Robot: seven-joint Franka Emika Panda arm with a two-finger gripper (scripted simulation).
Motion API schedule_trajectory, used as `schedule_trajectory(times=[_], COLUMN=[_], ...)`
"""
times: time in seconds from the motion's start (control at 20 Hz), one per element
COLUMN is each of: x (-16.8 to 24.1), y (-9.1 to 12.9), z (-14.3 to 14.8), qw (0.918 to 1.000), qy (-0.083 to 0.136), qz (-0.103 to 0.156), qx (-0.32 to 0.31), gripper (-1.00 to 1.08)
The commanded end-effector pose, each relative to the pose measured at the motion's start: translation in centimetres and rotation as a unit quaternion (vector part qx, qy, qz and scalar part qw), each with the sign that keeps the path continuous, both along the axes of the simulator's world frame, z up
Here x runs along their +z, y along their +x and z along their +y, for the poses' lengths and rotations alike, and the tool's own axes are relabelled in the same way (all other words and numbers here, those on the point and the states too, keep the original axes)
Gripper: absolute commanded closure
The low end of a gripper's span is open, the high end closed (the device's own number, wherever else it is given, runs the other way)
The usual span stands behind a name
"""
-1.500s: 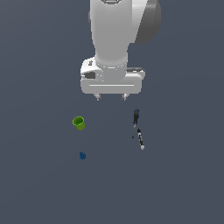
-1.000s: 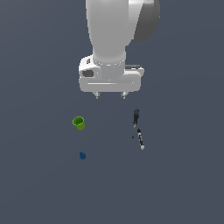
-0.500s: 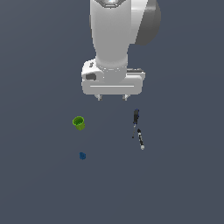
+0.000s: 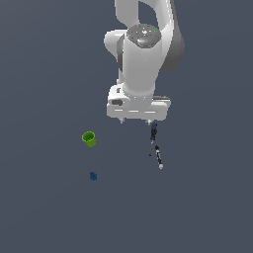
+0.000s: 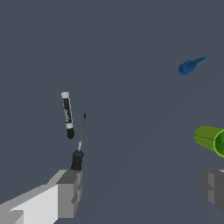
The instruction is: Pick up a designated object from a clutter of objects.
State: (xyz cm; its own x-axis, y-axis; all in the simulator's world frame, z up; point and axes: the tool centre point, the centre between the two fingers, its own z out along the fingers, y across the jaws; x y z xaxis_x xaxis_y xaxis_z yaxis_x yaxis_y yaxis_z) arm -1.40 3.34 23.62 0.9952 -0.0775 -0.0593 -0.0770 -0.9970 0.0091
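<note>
Slim dark-handled screwdriver with thin metal shaft lying on the grey desk, just beside a black-and-white marker stick. Above and to one side of its handle, white two-fingered tool, fingers spread wide, holding nothing. Well apart toward the exterior view's left: green cup, small blue pointed piece.

Plain dark slate-grey floor, flat even light, no walls
</note>
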Motion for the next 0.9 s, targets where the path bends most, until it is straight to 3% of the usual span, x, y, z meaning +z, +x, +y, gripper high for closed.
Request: schedule_trajectory(times=[0.0, 0.85], x=[-2.0, -14.5], y=[-0.2, -4.9], z=[1.2, 9.3], qw=[0.9999, 0.9960], qy=[-0.003, -0.005], qz=[-0.003, -0.026], qx=[-0.012, -0.086], gripper=[-0.92, -0.92])
